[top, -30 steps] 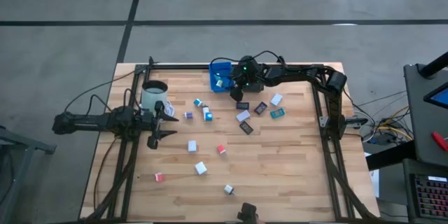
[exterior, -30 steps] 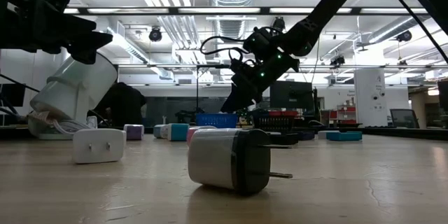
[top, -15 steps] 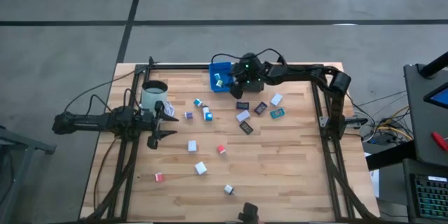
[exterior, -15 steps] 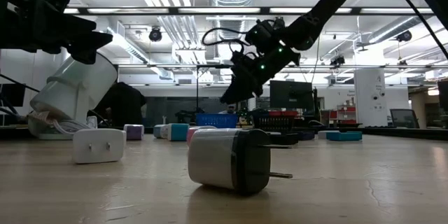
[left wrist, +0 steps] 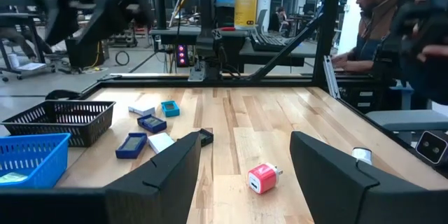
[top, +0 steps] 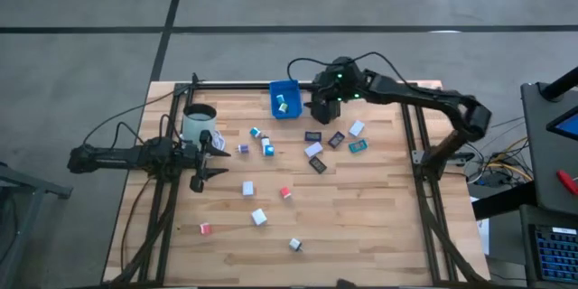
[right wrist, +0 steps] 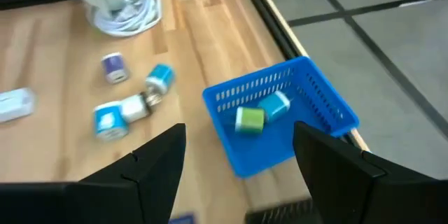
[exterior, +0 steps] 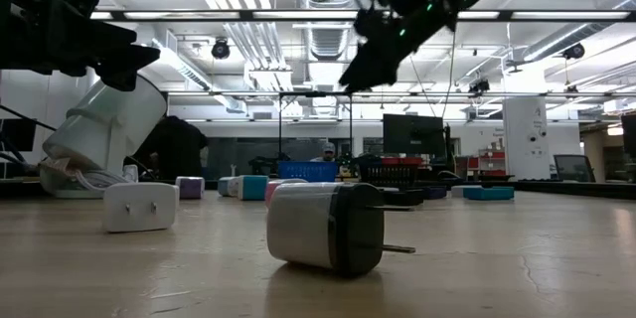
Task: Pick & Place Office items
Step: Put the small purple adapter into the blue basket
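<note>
Right tool [top: 321,108] risen, office items [top: 312,149] below

The black bin [top: 323,108] is largely hidden beneath the right arm, and the person [left wrist: 392,35] is cut off by the frame edge.

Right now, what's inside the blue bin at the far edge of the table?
Two small items lie inside the blue bin: a green block and a light blue-white block beside it. The right gripper's finger hides part of one side.
</note>
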Available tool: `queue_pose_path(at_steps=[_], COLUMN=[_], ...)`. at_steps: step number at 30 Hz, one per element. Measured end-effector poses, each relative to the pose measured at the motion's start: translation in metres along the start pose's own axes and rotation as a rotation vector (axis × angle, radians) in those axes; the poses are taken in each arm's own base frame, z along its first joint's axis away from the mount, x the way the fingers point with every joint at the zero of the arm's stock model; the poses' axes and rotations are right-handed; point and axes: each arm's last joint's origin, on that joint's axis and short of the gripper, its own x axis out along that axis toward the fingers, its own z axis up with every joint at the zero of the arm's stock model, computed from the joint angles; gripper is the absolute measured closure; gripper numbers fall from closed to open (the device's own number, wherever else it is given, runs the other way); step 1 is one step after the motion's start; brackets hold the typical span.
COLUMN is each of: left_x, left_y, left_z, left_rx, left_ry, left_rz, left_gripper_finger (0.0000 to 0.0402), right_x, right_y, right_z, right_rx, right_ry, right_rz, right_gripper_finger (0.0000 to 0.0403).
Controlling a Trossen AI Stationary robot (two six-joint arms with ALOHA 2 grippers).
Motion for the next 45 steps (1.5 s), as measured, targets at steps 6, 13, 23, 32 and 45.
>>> queue_pose_path(at_steps=[6, 13, 23, 32, 45], left_x=[0.000, 0.000, 0.000, 0.000, 0.000], left_y=[0.000, 0.000, 0.000, 0.000, 0.000], left_z=[0.000, 0.000, 0.000, 0.000, 0.000], left_rx=[0.000, 0.000, 0.000, 0.000, 0.000], left_ry=[0.001, 0.000, 0.001, 0.000, 0.001], left_rz=[0.000, -0.001, 0.000, 0.000, 0.000], left_gripper_finger=[0.0174, 0.0174, 0.0174, 0.0174, 0.0174], right_x=[-0.044, -0.069, -0.082, -0.104, -0.123], right_y=[0.020, 0.034, 0.048, 0.052, 0.056], right_z=[0.006, 0.007, -0.011, -0.056, -0.135], right_rx=[-0.015, -0.032, -0.034, -0.051, -0.089], right_ry=[0.021, 0.035, -0.019, -0.157, -0.504], right_rz=[0.030, 0.057, 0.083, 0.036, -0.040], right_gripper_finger=[0.0147, 0.0147, 0.0147, 0.0147, 0.0147])
